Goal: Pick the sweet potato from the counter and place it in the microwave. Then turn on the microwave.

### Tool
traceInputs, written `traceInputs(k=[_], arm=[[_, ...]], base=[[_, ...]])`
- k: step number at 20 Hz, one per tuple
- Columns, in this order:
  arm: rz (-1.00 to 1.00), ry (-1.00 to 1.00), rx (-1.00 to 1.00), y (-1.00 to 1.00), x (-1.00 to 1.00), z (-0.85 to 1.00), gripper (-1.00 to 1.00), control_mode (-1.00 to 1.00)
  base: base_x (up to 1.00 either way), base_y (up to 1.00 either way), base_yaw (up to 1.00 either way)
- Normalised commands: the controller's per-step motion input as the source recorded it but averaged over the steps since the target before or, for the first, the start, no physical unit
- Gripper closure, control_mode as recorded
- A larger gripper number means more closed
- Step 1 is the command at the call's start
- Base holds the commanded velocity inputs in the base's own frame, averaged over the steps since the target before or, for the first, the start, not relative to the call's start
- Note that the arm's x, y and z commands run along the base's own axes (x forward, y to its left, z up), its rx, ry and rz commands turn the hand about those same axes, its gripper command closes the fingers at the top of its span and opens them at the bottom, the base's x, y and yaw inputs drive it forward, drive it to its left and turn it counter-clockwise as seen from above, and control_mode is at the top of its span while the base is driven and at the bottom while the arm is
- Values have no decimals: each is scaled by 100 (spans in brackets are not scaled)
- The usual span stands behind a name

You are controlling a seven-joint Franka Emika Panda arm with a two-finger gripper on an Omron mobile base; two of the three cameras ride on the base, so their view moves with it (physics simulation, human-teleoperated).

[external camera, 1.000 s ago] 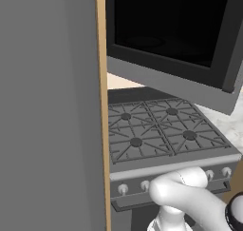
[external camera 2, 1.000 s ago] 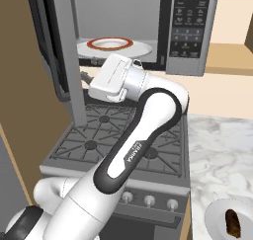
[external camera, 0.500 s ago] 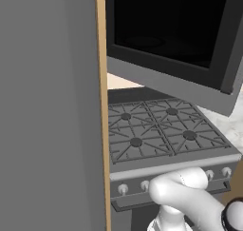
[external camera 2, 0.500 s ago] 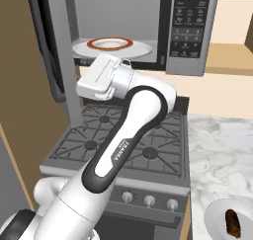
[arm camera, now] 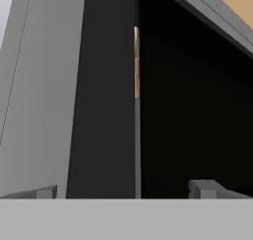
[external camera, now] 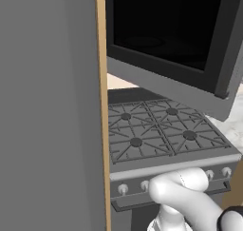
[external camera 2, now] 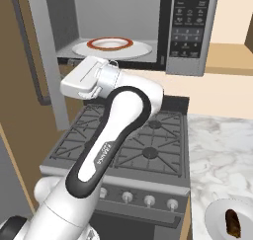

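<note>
The microwave (external camera 2: 190,31) stands open above the stove, its grey inside holding a white round plate (external camera 2: 141,49) with an orange-red ring. Its door (external camera 2: 49,61) swings out to the left, and the dark glass of that door (external camera: 166,35) fills the upper left base view. The sweet potato (external camera 2: 232,223), a small brown lump, lies on a small white plate on the counter (external camera 2: 222,150) at the lower right. My hand (external camera 2: 86,78) hovers just below the microwave opening and points left at the door. My gripper (arm camera: 126,189) is open and holds nothing, with the door's dark face close in front.
A dark grated gas stove (external camera 2: 143,145) with knobs lies under my arm. A tall grey panel with a wooden edge (external camera: 47,106) walls off the left side. The button panel (external camera 2: 190,21) sits at the microwave's right.
My hand has swung left, away from the front of the microwave opening and towards the open door. The jaws stay open; the door has swung a little further open.
</note>
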Motion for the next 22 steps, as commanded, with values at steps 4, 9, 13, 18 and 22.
traceInputs(k=[4,9,13,18,22], arm=[[0,7,-3,32,-13,0,-100,-100],[2,3,-2,24,-36,0,-100,-100],[3,0,-2,22,-49,0,-100,-100],[3,0,-4,33,-47,0,-100,-100],[0,3,-6,51,-21,0,-100,-100]], base=[[0,0,0],[0,0,0],[0,0,0],[0,0,0],[0,0,0]])
